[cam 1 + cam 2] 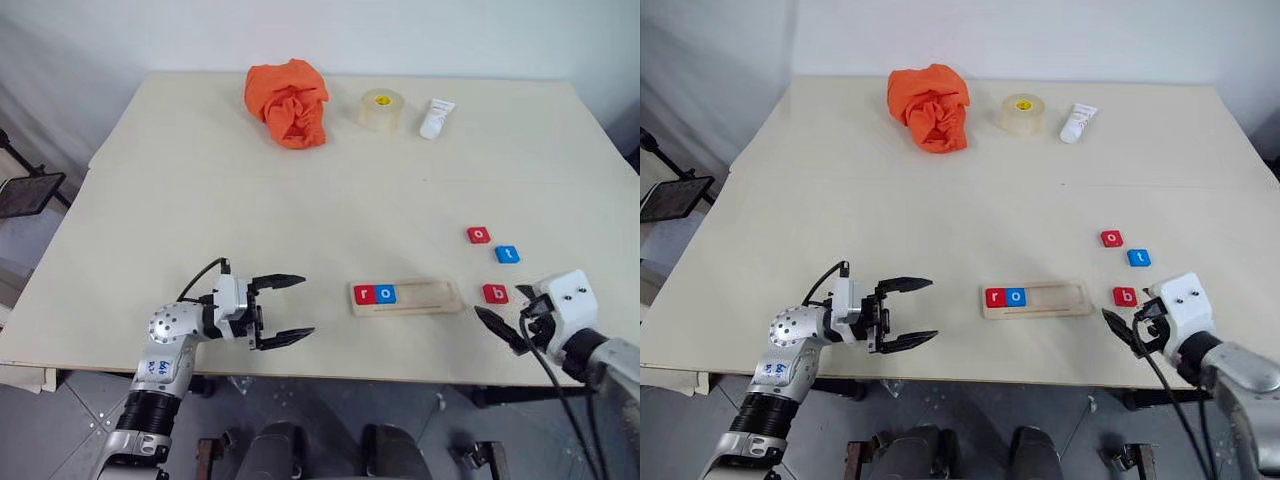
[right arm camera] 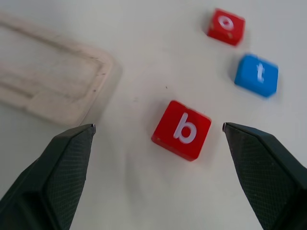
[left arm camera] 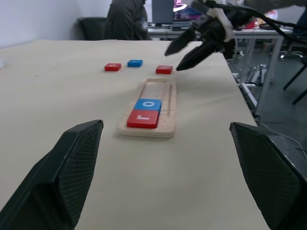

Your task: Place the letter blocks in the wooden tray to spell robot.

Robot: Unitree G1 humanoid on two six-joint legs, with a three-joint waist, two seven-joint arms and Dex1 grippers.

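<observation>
Wooden tray (image 1: 406, 297) sat near the front edge of the bench (image 1: 200, 180), with red r (image 1: 364, 294) and blue o (image 1: 386, 294) seated at its left end; three slots were free. Red b (image 1: 495, 293) lay on the bench just right of the tray; blue t (image 1: 507, 254) and red o (image 1: 479, 235) lay farther back, apart from each other. Right tool (image 2: 158, 129) hovered over the b, fingers spread wide, holding nothing. Left tool (image 1: 285, 310) was open and empty too, left of the tray, pointing at it. Judgement: blocks looked light, rigid and smooth, so likely to skid or twist if pinched off-centre. Best to grip the b across two opposite flat sides, squarely. Orange cloth (image 1: 288, 102), tape roll (image 1: 381, 109) and tube (image 1: 436, 118) sat at the far side.
</observation>
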